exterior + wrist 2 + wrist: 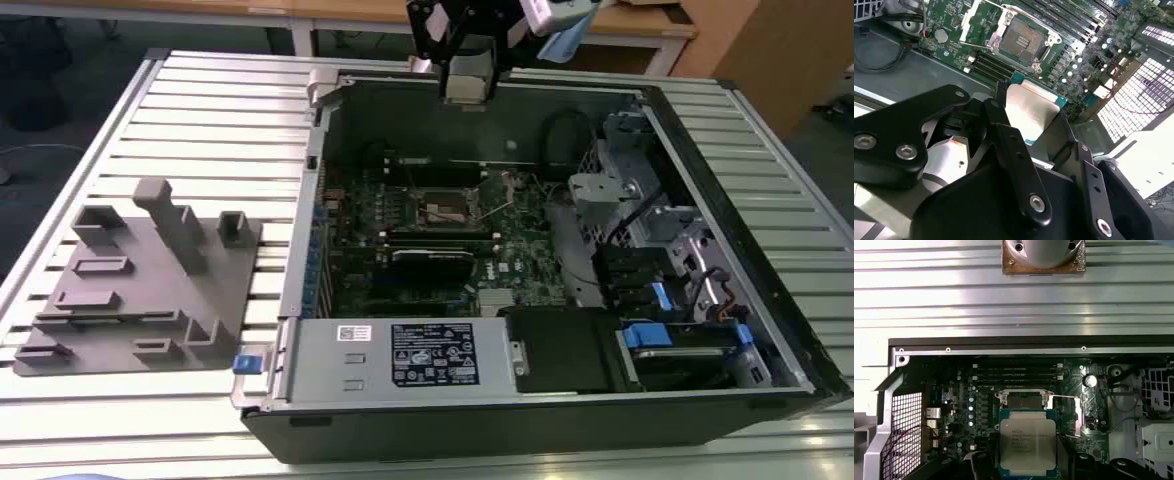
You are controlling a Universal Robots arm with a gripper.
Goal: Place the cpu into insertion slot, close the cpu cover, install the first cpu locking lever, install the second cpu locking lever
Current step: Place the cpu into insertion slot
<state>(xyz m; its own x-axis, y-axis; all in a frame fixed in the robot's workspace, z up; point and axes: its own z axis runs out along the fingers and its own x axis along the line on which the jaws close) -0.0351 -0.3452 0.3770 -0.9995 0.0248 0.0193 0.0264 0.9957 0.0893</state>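
Open computer case on slatted table; grey fixture block beside.

Bright, even light; glare on the cpu

Exterior view: high, oblique, overlooking the computer case. Both wrist views: close, past the gripper, sharing the cpu and insertion slot.

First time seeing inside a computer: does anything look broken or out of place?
Nothing stands out. The hand holds the cpu above the case, and the insertion slot sits open and empty.
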